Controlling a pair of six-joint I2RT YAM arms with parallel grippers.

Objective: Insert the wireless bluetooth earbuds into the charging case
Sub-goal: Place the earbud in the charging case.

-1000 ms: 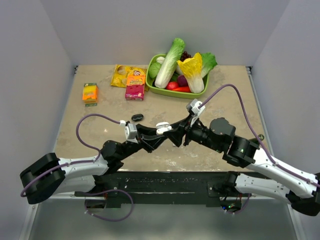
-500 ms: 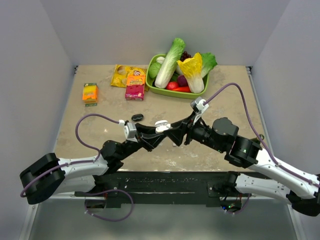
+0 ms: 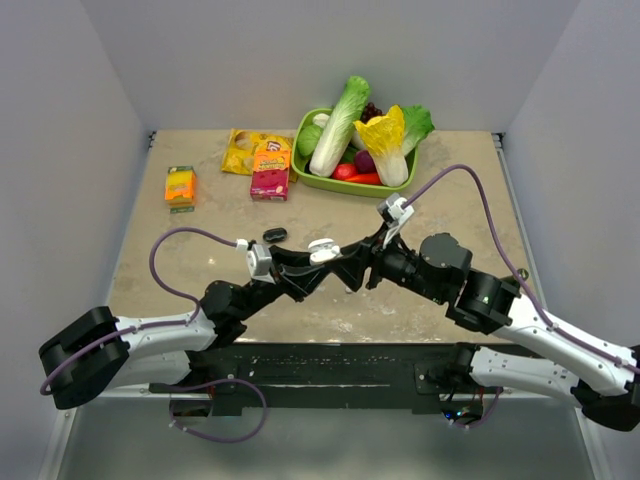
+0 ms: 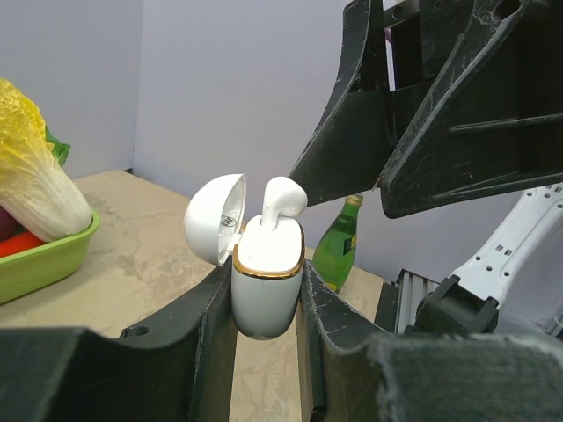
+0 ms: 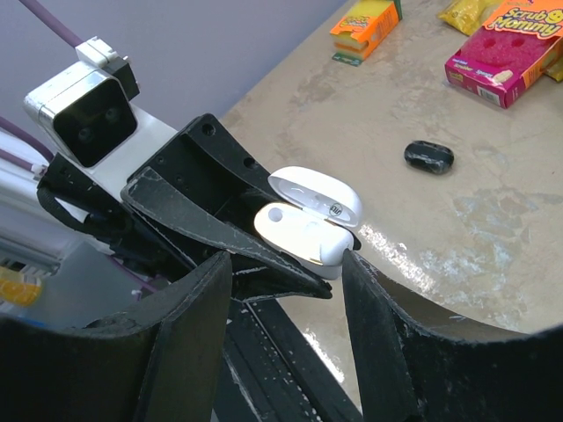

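stage: one earbud (image 4: 281,200) is sitting partway in the open charging case (image 4: 266,286), second unseen | left gripper (image 4: 266,303) is clamping the case aloft, nearside of green tray (image 3: 325,187) | right gripper (image 5: 288,299) is hovering parted, empty

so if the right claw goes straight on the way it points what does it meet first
Most likely the charging case, lid open, gripped in the left claw; it sits dead ahead of the right claw. Depth is unclear, so the left claw's fingers could touch first.
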